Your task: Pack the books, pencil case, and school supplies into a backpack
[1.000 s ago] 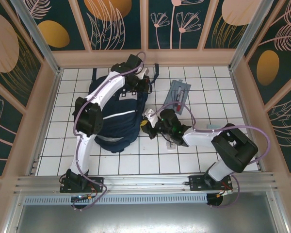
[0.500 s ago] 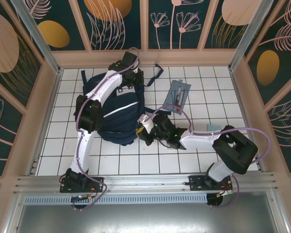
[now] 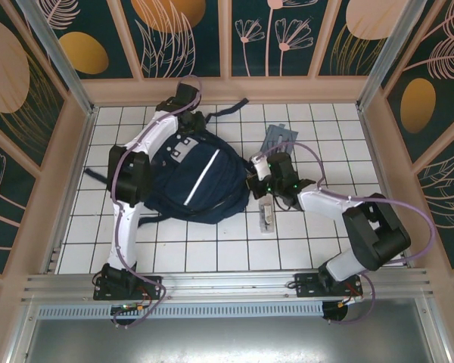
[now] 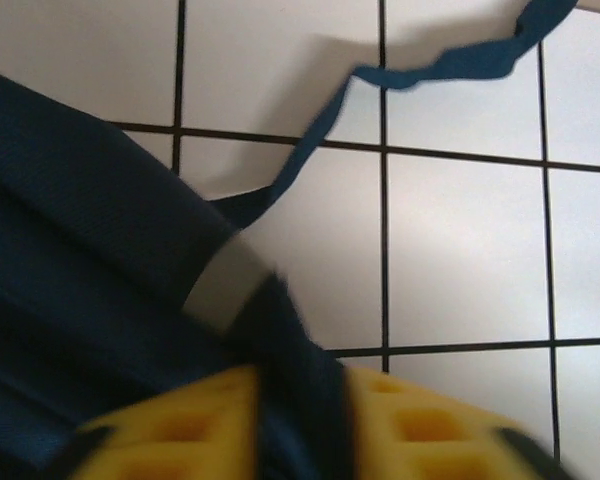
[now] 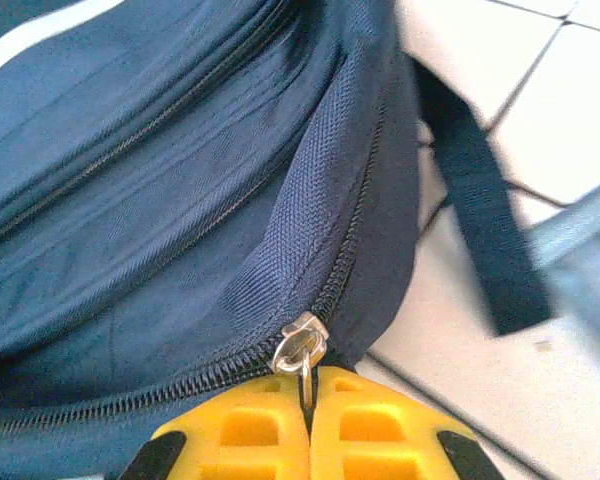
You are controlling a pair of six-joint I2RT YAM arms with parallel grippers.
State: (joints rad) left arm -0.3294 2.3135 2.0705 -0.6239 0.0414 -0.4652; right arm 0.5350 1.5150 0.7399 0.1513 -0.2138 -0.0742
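Note:
The navy backpack (image 3: pixel 193 181) lies on the white tiled floor, its white stripe running diagonally. My left gripper (image 3: pixel 186 125) is at its far end, shut on a fold of navy backpack fabric (image 4: pixel 300 400) beside a grey patch (image 4: pixel 223 286). My right gripper (image 3: pixel 255 186) is at the bag's right edge, shut on the metal zipper pull (image 5: pixel 302 352); the zipper beside it is closed. The grey pencil case (image 3: pixel 278 137) lies behind the right arm, partly covered. The clear supplies packet (image 3: pixel 266 216) lies in front of that arm. The book is hidden.
A loose dark strap (image 3: pixel 231 110) trails toward the back wall, and another strap (image 3: pixel 94 177) sticks out at the left. Wooden walls (image 3: pixel 227 89) close in the tiled floor on three sides. Bare tiles (image 3: pixel 333 136) stretch to the right.
The backpack has been swung round and now lies wider across the floor. My left gripper moved left and back with the fabric; my right gripper moved right and back along the bag's edge.

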